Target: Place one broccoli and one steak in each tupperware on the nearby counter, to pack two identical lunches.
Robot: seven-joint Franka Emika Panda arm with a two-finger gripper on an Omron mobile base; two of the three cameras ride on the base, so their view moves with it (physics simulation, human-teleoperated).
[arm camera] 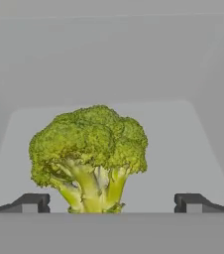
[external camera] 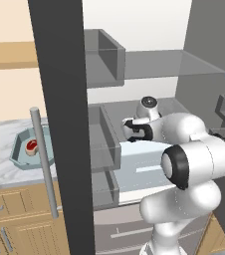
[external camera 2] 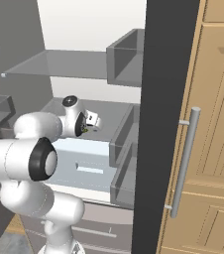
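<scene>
A green broccoli [arm camera: 89, 144] with a pale stalk stands on a grey fridge shelf [arm camera: 183, 149], right in front of my hand. My gripper [arm camera: 111, 203] is open, and the stalk sits between the two dark fingertips [arm camera: 32, 202] without touching them. From the base cameras the gripper [external camera: 130, 130] [external camera 2: 91, 121] reaches into the open fridge at mid-shelf height. On the marbled counter [external camera: 0, 164] at the left lies the pale teal tupperware [external camera: 20, 157], with a red steak [external camera: 31, 146] inside it.
The dark edge of the open fridge door [external camera: 59, 124] with its long metal handle [external camera: 44, 159] stands between arm and counter. Grey door bins [external camera: 104, 144] hang beside the hand. A white drawer [external camera: 144, 172] sits below it. Wooden cabinets [external camera 2: 218, 149] close the right.
</scene>
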